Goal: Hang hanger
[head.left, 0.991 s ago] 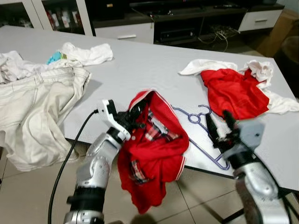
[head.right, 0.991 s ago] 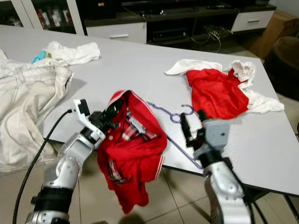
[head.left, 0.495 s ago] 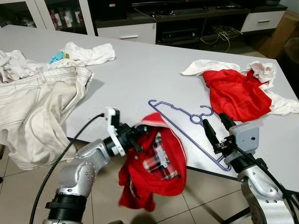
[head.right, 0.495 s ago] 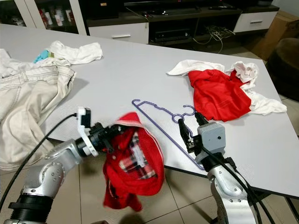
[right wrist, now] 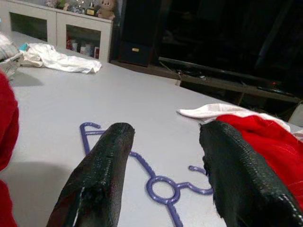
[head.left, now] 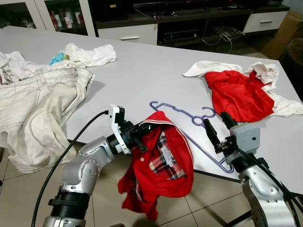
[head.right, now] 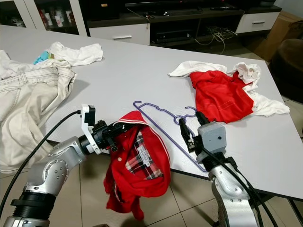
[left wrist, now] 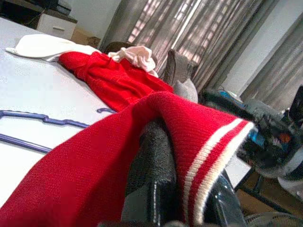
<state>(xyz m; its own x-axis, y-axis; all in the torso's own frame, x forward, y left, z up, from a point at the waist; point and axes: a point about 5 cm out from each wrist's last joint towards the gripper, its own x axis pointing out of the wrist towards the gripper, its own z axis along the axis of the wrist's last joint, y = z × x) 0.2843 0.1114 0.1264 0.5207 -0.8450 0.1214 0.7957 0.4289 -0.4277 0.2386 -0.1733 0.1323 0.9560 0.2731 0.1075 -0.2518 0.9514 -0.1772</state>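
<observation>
A purple plastic hanger [head.left: 189, 124] lies flat on the grey table [head.left: 137, 71] near its front edge. My left gripper [head.left: 141, 138] is shut on the collar of a red shirt [head.left: 161, 165] with a plaid lining; the shirt hangs off the table's front edge, just left of the hanger. In the left wrist view the red collar [left wrist: 189, 123] drapes over the fingers. My right gripper [head.left: 217, 128] is open, hovering over the hanger's right end by its hook [right wrist: 163, 187], touching nothing.
A second red garment [head.left: 239, 94] lies on white cloth [head.left: 208, 67] at the table's right. Beige trousers [head.left: 38, 109] spill over the left edge, with a white cloth [head.left: 90, 54] behind them. Cabinets and a TV stand [head.left: 180, 21] line the back. Tiled floor lies below.
My left gripper has moved the red shirt slightly and brought it closer to the table edge; the shirt now hangs more open. The right gripper has stayed over the hanger.
</observation>
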